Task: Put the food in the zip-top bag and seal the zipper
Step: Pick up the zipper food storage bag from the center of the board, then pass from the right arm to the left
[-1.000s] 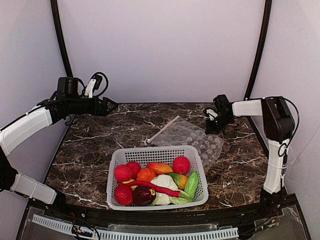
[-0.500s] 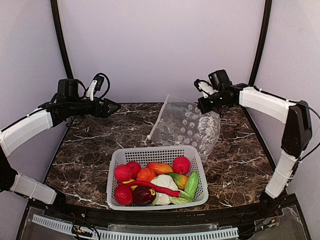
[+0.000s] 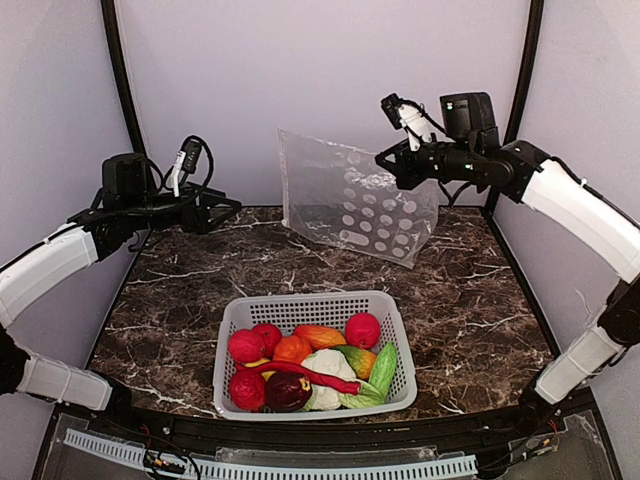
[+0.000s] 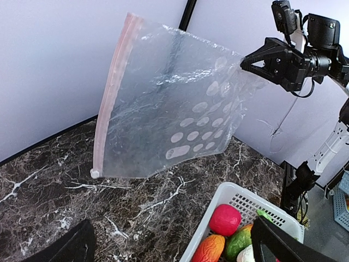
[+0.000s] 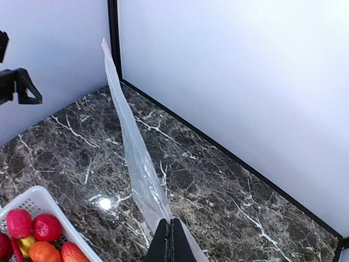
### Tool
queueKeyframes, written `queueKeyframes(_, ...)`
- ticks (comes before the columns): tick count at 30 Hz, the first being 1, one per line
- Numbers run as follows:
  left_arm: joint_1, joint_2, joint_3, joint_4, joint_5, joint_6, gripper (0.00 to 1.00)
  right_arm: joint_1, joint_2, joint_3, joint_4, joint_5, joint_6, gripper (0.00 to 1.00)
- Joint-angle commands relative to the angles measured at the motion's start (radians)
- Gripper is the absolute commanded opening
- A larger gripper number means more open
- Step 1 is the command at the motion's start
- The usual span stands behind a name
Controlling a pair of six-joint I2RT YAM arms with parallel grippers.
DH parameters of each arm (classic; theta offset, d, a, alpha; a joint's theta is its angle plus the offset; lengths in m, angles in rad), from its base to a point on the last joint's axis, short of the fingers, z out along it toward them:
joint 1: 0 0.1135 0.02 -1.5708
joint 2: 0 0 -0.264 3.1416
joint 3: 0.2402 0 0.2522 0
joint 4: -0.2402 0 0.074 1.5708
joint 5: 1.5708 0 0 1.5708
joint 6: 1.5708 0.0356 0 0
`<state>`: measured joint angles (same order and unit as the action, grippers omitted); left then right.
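Bag held up by my right end effector; food sits in the basket.

My right end effector (image 3: pixel 385 160) is pressed together on a corner of the zip-top bag (image 3: pixel 360 200), which hangs above the back of the counter (image 3: pixel 170 290). The basket (image 3: pixel 305 301) near me holds the food (image 3: pixel 300 362): red, orange, green, a white cauliflower. My left end effector (image 3: pixel 225 211) is spread, gripping nothing, aimed at the bag. The left wrist view shows the zipper (image 4: pixel 109 98) running near-upright along the bag's left edge. The right wrist view sees the bag edge-on, a thin sheet.
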<state>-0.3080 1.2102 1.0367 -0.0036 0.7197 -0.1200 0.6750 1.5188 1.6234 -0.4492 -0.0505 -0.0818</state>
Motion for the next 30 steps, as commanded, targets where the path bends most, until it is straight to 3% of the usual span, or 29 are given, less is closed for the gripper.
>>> queueKeyframes(1, -0.005, -0.021, -0.023, 0.047, 0.048, -0.016, 1.0, 0.005, -0.082, 0.032, 0.062, -0.146, 0.06, 0.0)
queueKeyframes(9, -0.005, -0.013, -0.037, 0.106, 0.097, -0.07, 1.0, 0.006, -0.208, -0.017, 0.169, -0.353, 0.142, 0.0)
queueKeyframes(17, -0.005, -0.011, -0.063, 0.236, 0.249, -0.151, 0.97, 0.006, -0.239, -0.027, 0.2, -0.421, 0.168, 0.0)
queueKeyframes(22, -0.005, -0.013, -0.1, 0.401, 0.328, -0.268, 0.56, 0.006, -0.247, -0.031, 0.212, -0.421, 0.187, 0.0)
queueKeyframes(28, -0.006, -0.018, -0.114, 0.446, 0.343, -0.293, 0.17, 0.006, -0.251, -0.034, 0.206, -0.383, 0.197, 0.0)
queueKeyframes(30, -0.005, -0.02, -0.111, 0.433, 0.338, -0.282, 0.1, 0.006, -0.251, -0.036, 0.199, -0.359, 0.199, 0.0)
